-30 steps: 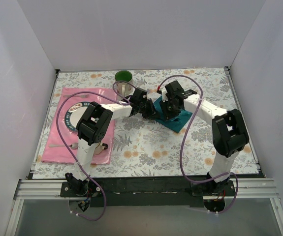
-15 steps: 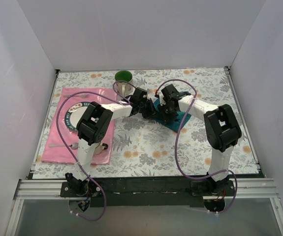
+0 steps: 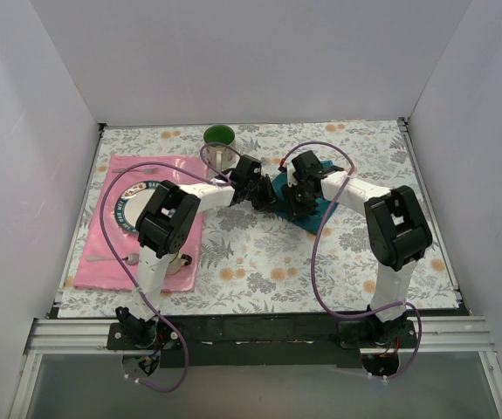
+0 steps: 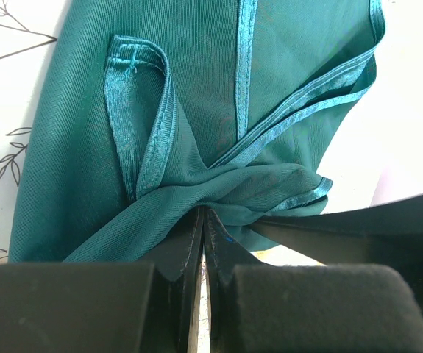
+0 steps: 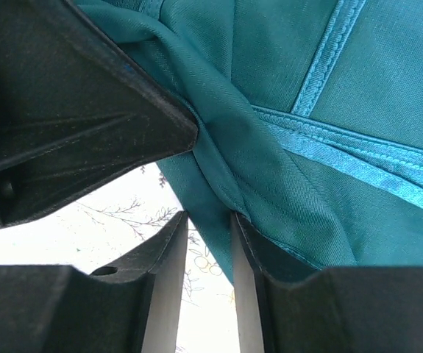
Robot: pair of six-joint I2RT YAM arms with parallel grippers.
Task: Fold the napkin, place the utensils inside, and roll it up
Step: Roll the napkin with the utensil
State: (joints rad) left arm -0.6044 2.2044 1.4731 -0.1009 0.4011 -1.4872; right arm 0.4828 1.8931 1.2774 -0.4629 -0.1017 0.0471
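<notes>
Napkin (image 4: 196, 95) soft woven teal cloth, shinier stitched hems, claws matt black
</notes>
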